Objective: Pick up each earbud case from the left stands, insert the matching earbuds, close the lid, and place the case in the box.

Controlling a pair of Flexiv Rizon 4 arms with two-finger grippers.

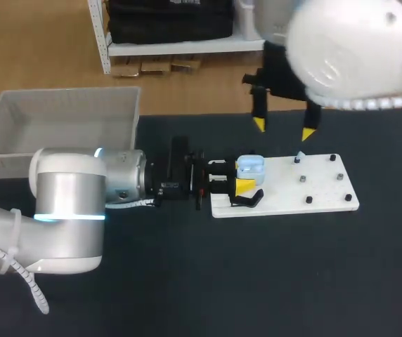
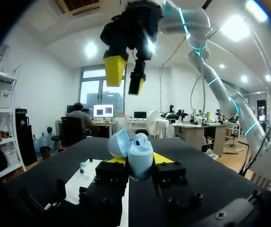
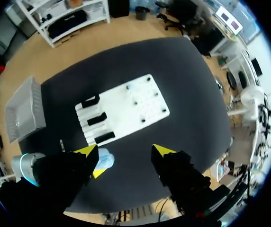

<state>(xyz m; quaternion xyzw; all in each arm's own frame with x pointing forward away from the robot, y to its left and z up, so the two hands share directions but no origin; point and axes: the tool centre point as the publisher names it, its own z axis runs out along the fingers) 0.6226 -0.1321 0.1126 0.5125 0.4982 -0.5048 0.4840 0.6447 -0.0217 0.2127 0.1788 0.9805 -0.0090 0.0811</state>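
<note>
At the left edge of the white board [image 1: 324, 188], left gripper [image 1: 246, 176] clamped on blue case [image 1: 251, 166] with lid open, right gripper [image 1: 283, 129] above the board, fingers wide and empty, box [image 1: 60, 116] at the table's far left

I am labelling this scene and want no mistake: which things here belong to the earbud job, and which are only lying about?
For the job: earbud case, lid open, in the left end effector; right end effector, open; black stands on white board; small blue piece, likely an earbud; grey box.
Only there: black table; dark pegs, purpose unclear.
</note>
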